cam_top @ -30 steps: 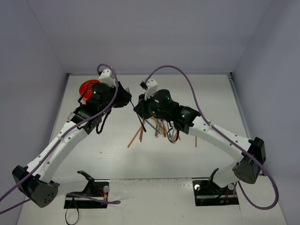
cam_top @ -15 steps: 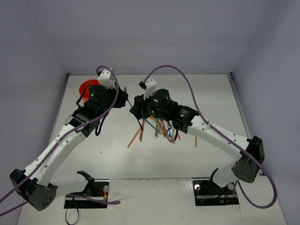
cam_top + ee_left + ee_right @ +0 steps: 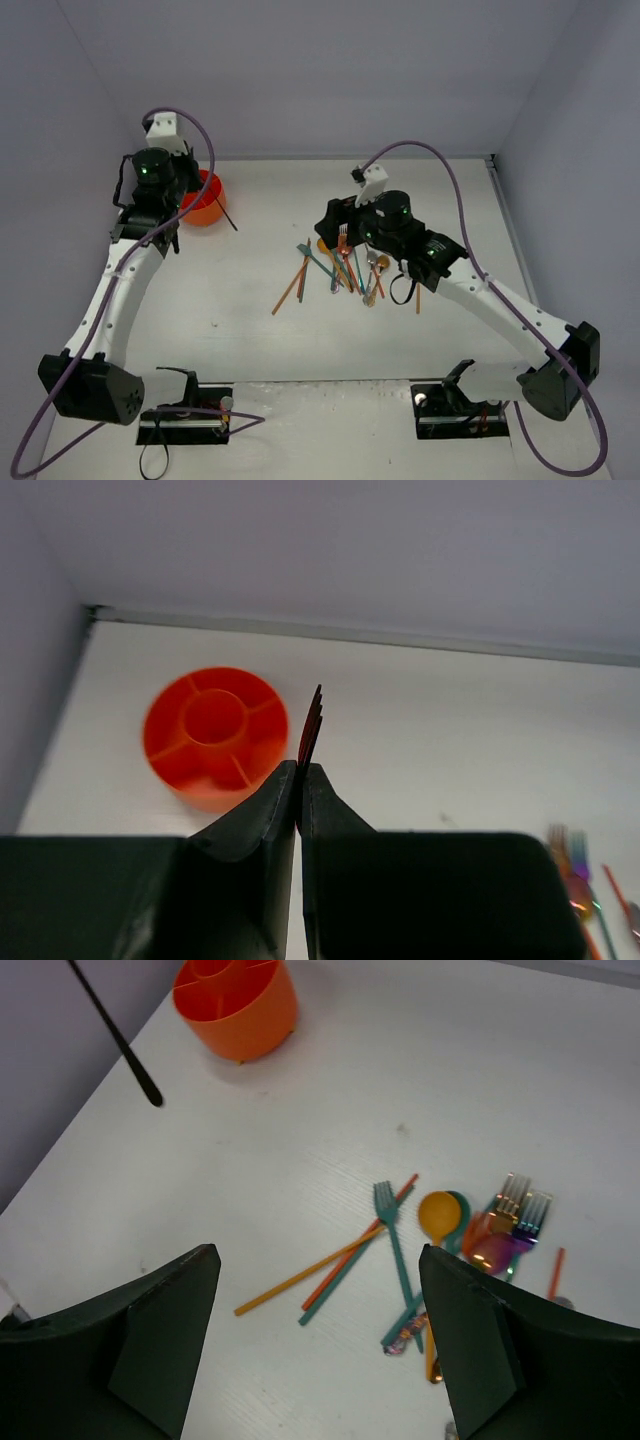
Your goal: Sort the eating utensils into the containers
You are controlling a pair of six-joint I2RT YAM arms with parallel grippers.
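1. The left hand (image 3: pixel 300 780) is pinched together on a black fork (image 3: pixel 311 715), whose tines poke out past the fingertips. A tight grip close to the head probably keeps so slim a thing from swivelling while it is carried
2. That hand hangs beside the orange cup (image 3: pixel 200 785), which stands at about 10 o'clock on the table (image 3: pixel 330 1100). From the wrist camera the cup lies at 10 o'clock of the tines, so the fork is near the rim but in no compartment yet
3. In the top view the fork's handle slants across the cup toward 4 o'clock. It likely needs tipping more upright before release, since the cup looks far shorter than the fork
4. The right hand (image 3: pixel 318 1260) has its fingers spread wide and holds nothing. It hovers over the loose utensils (image 3: pixel 440 1218), which lie fanned and crossing near the table's middle, a sensible place from which to choose the next piece
5. A second ago both hands met over that heap, the right one closed. Since then the left has closed and swung out to 10 o'clock with the fork, and the right has let go and drawn back toward 3 o'clock, which reads as a handover
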